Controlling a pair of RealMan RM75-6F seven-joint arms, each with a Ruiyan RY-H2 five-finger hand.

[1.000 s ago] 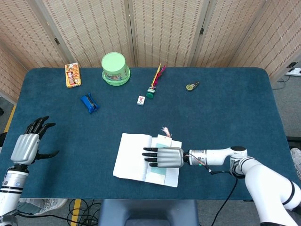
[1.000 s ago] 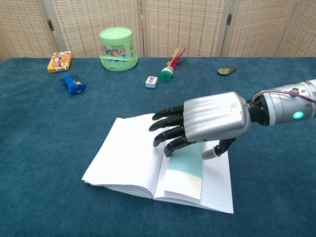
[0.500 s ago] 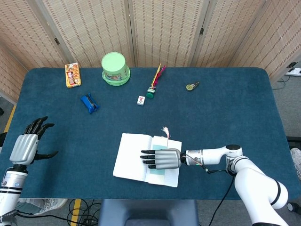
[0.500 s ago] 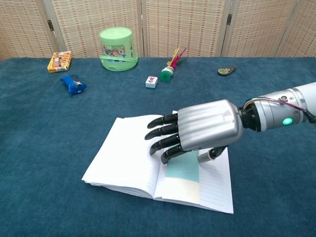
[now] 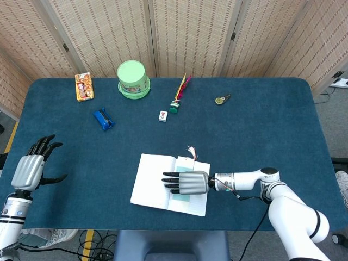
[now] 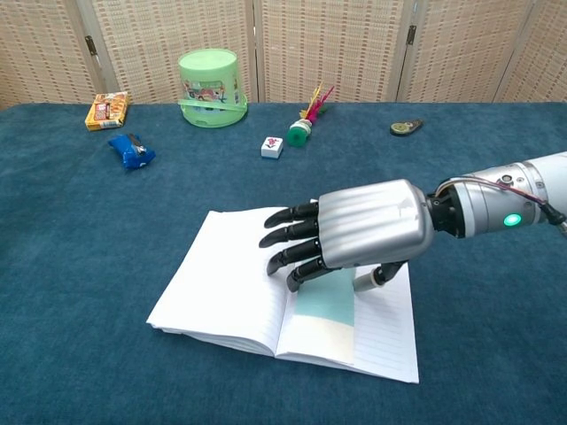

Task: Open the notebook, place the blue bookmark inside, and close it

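Head view looks steeply down over the whole table (image 5: 272, 136); chest view, seemingly lower, frames its middle closer.

— What's on the blue tabletop (image 5: 261, 130)?
— An open notebook (image 5: 155, 186) near the front; at the back a green tub (image 5: 133, 79), snack box (image 5: 84, 86), blue snack packet, tile (image 5: 162, 116), feathered shuttlecock (image 5: 178, 97), small disc (image 5: 220, 100).
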